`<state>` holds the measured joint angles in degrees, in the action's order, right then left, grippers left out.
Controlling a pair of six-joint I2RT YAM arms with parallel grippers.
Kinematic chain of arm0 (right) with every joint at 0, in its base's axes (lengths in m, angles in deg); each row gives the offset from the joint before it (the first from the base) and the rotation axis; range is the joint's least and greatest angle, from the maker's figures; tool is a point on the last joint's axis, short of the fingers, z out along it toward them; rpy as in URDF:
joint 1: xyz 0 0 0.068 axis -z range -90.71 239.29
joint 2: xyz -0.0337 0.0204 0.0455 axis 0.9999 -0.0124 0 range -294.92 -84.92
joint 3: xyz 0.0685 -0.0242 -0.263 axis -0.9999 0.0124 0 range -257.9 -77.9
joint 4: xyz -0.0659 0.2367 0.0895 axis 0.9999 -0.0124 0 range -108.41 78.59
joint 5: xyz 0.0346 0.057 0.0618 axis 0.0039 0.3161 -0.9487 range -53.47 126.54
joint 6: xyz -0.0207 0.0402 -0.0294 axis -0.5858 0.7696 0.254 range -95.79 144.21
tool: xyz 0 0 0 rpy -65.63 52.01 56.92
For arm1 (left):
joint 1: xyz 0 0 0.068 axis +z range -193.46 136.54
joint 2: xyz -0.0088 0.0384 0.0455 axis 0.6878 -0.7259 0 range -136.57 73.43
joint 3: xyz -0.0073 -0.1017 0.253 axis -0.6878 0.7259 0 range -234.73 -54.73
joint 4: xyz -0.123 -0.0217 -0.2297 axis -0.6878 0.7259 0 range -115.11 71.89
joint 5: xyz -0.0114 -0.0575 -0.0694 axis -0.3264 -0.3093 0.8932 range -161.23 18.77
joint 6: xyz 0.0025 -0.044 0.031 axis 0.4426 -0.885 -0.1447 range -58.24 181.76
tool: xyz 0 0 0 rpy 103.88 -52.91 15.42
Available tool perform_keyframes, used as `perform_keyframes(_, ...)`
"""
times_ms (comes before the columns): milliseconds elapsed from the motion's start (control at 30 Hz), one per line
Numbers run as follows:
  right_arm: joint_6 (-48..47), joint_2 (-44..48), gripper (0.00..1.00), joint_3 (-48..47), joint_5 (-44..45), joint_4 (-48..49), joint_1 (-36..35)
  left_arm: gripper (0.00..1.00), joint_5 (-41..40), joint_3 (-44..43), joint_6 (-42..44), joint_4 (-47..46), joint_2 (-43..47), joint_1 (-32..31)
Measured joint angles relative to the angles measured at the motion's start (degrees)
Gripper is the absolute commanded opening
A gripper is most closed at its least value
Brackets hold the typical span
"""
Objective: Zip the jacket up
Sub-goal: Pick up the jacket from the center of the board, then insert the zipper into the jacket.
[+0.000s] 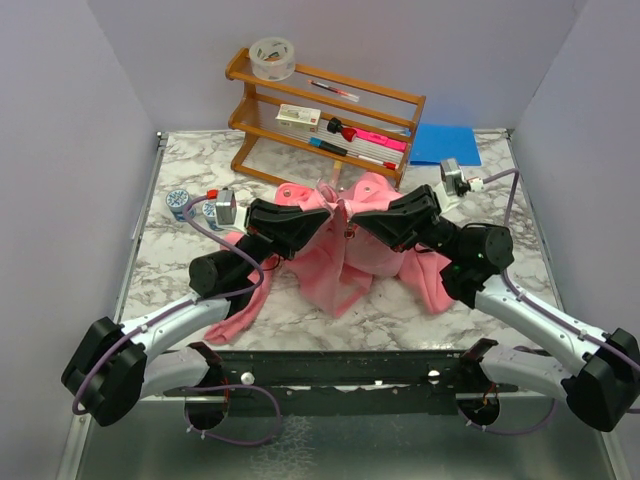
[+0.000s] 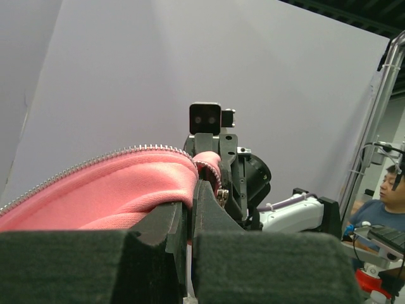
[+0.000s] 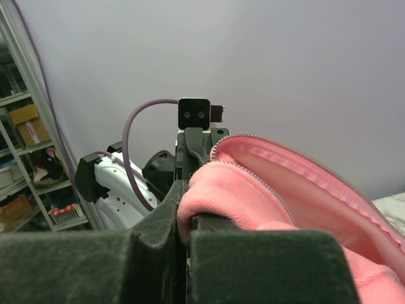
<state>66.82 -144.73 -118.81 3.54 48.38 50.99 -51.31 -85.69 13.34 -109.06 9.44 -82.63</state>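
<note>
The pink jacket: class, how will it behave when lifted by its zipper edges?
Probably floppy: the jacket drapes from left hand and right hand to the table. Likely light: two pinches hold it. Fleece probably resists slipping.

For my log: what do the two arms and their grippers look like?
The left arm and right arm share white curved links, bulky black joints and a looping purple cable. The left gripper and right gripper are black with dark foam padding.

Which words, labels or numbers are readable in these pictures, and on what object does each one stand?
None can be read.
On the tape roll: printed marks, too small to read.
On the small box on the wooden rack: label too blurred.
On the jacket: no print visible.
</note>
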Motion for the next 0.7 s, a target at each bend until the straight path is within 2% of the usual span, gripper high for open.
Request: perform_keyframes(700, 2.6, -3.4, 0.0, -1.3, -2.3, 2.6, 0.0, 0.0, 1.1, -0.5, -0.4, 0.0, 0.0, -2.1)
